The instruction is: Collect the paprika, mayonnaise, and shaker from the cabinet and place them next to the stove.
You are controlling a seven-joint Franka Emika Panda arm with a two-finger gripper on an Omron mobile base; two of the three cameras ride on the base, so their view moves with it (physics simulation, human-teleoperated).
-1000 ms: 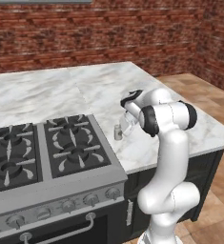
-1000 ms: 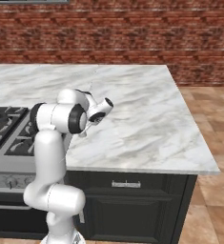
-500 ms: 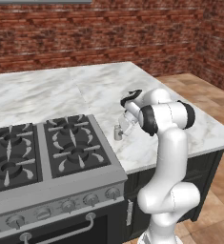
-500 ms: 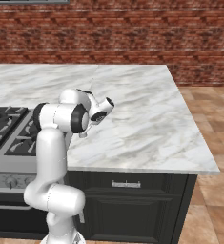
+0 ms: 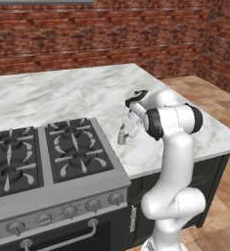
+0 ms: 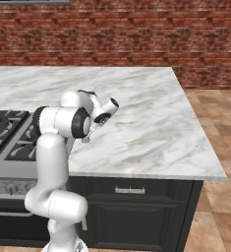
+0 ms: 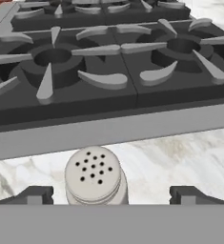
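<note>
Beside stove [image 5: 53, 162], shaker [image 7: 93, 176] upright on marble counter [image 5: 185, 132]; gripper [image 7: 112, 194] wide open around it, holding nothing.

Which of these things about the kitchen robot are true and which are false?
1. The shaker stands upright on the marble counter beside the stove. True.
2. The jaws of the gripper are squeezed tight on the shaker. False: they stand apart, one on each side, not touching it.
3. The shaker top has small dark holes. True.
4. The shaker sits on a burner grate. False: it is on the counter, just off the stove's edge.
5. A brick wall runs behind the counter. True.
</note>
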